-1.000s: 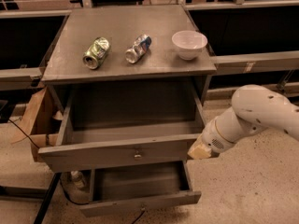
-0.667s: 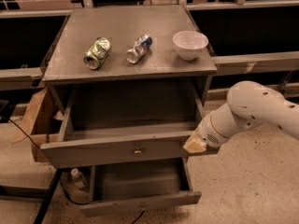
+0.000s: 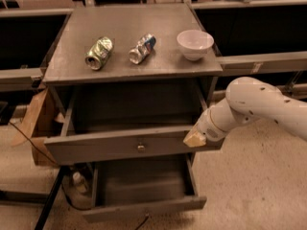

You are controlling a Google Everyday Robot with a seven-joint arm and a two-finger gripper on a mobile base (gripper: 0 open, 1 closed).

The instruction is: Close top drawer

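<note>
The top drawer (image 3: 105, 150) is grey and stands pulled out from the cabinet, its deep box empty and open to view. Its tall flat front panel has a small brass knob (image 3: 140, 147) at the centre. My gripper (image 3: 194, 139), at the end of the white arm (image 3: 254, 104) coming in from the right, rests against the right end of that front panel. A lower grey drawer (image 3: 144, 207) with a slimmer front is also pulled out below it.
On the cabinet top (image 3: 129, 73) lie two crushed cans (image 3: 99, 52) (image 3: 142, 48) and a white bowl (image 3: 194, 44). A cardboard piece (image 3: 36, 123) leans at the cabinet's left. A bottle (image 3: 76, 181) and a cable (image 3: 29, 138) are on the floor at the left.
My arm has moved left and towards the cabinet with the gripper against the front panel's right end. The top drawer has slid in a little.
</note>
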